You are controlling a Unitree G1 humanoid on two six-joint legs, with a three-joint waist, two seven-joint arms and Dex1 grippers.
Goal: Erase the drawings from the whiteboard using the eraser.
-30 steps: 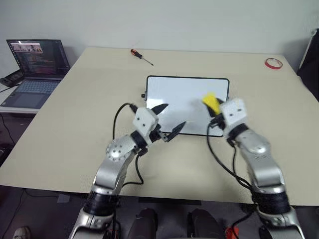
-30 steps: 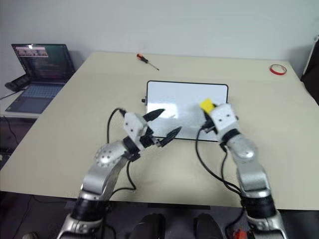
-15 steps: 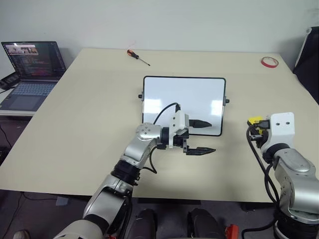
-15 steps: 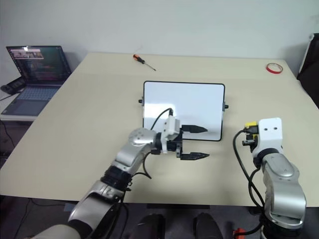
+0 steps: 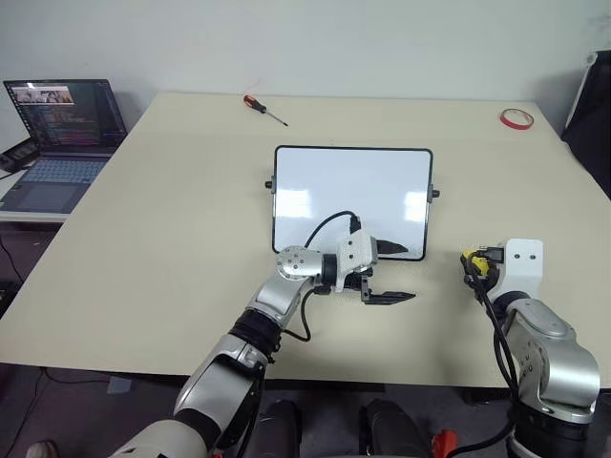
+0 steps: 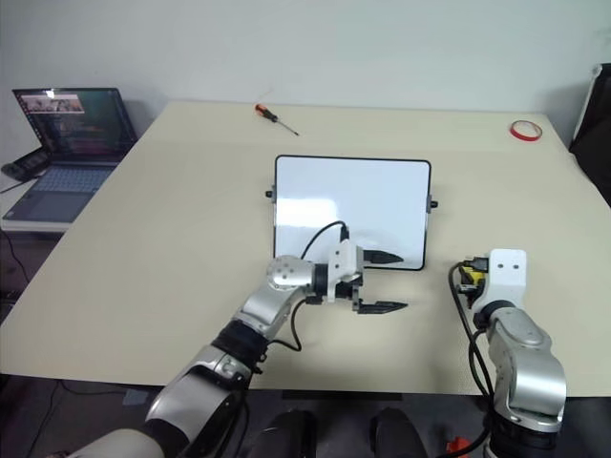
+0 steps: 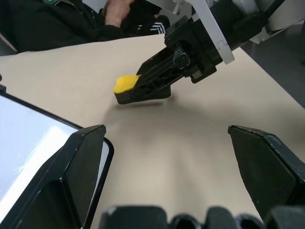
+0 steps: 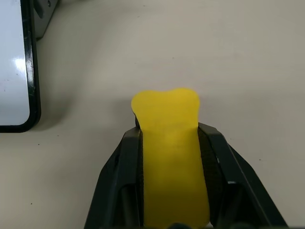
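Observation:
The whiteboard point(image 5: 351, 196) lies flat in the middle of the table point(image 5: 172, 239). Its surface looks plain white, with no drawings to be seen. My right gripper point(image 8: 169, 130) is shut on the yellow eraser point(image 8: 167, 143). It holds the eraser low over the bare table, to the right of the board's near right corner point(image 8: 19, 125). In the head view the eraser point(image 5: 474, 259) peeks out beside the right wrist. My left gripper point(image 5: 409, 274) stands open and empty at the board's near edge, pointing right toward the eraser point(image 7: 126, 85).
An open laptop point(image 5: 62, 124) sits off the table's far left. A red-handled screwdriver point(image 5: 265, 108) lies at the back, and a red tape ring point(image 5: 516, 118) at the far right corner. A person in dark clothes point(image 7: 71, 24) sits beyond the table's right side.
My right gripper carried the eraser off the board, rightward and down to the table beside it. The left gripper swung right and lowered along the board's near edge.

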